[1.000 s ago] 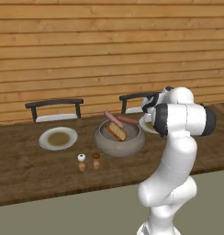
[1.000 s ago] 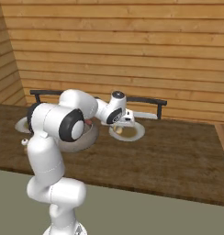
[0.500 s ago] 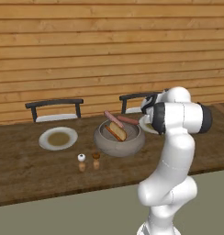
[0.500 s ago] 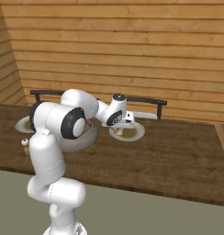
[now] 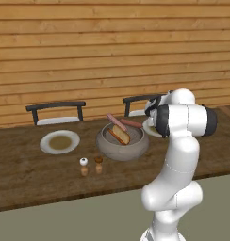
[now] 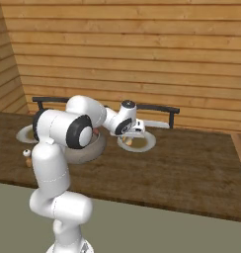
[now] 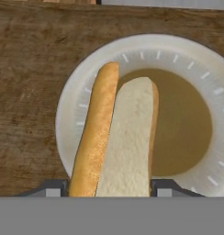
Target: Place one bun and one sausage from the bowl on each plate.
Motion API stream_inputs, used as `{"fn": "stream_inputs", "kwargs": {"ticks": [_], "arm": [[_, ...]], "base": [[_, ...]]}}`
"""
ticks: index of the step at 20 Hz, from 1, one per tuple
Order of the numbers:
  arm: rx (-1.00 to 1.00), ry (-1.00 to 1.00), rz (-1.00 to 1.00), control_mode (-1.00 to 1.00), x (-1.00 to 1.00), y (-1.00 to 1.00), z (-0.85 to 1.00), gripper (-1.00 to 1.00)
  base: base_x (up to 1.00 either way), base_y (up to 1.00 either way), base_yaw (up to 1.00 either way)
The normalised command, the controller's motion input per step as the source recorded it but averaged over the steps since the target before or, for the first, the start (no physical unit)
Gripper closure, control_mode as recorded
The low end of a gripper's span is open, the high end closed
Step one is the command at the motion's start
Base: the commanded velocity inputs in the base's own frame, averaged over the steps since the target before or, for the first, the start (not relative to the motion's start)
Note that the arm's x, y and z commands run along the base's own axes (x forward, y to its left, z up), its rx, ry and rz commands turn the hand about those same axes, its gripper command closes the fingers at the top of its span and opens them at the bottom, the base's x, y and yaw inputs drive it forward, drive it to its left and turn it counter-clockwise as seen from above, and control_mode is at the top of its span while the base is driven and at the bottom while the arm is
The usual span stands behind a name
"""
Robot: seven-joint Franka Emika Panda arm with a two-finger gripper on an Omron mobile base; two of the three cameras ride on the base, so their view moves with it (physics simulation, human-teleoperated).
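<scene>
Lying between fingers: bun

No text, label, brand, number or sign could be read anywhere. The plate carried only short plain white tick marks around its rim, and the worktop showed bare wood grain.

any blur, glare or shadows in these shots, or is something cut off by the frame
Hand view: sharp and evenly lit, no glare; the bun between the gripper's fingertips is cut off by the bottom edge, over the plate. Left base view: flat light, with no clear shadows under the bowl or the shakers. Right base view: the arm hides most of the bowl.
</scene>
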Motion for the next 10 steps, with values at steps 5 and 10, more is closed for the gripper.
{"fn": "stream_inputs", "kwargs": {"ticks": [5, 10], "arm": [[0.0, 0.0, 0.0, -1.0, 0.0, 0.0, 0.0, -1.0], [0.0, 0.0, 0.0, -1.0, 0.0, 0.0, 0.0, -1.0]], "base": [[0.0, 0.0, 0.0], [0.0, 0.0, 0.0]]}}
